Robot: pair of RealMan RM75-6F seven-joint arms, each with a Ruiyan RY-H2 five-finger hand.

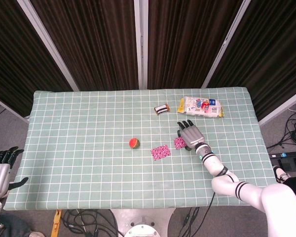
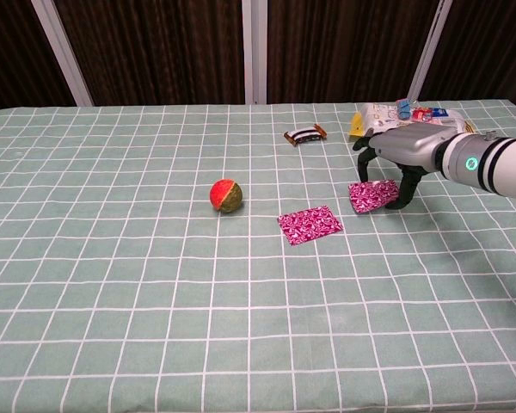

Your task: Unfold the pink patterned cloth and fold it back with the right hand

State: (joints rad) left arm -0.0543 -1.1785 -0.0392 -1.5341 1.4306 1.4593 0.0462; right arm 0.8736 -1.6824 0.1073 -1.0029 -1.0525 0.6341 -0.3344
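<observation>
Head view: the right hand (image 1: 191,135) holds a small pink cloth piece (image 1: 179,142) by its fingertips, near a second pink cloth piece (image 1: 161,152) lying flat on the table (image 1: 79,163). The left hand (image 1: 1,170) rests off the table edge, fingers apart, holding nothing.

Chest view: the right hand (image 2: 394,163) pinches one cloth piece (image 2: 366,195); the other piece (image 2: 310,224) lies apart, right of a ball (image 2: 226,195).

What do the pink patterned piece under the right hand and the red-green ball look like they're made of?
The pink patterned cloth looks like thin printed fabric, matte: it lies flat under the right hand. The ball looks matte and slightly fuzzy, possibly foam or felt; too small to tell.
</observation>
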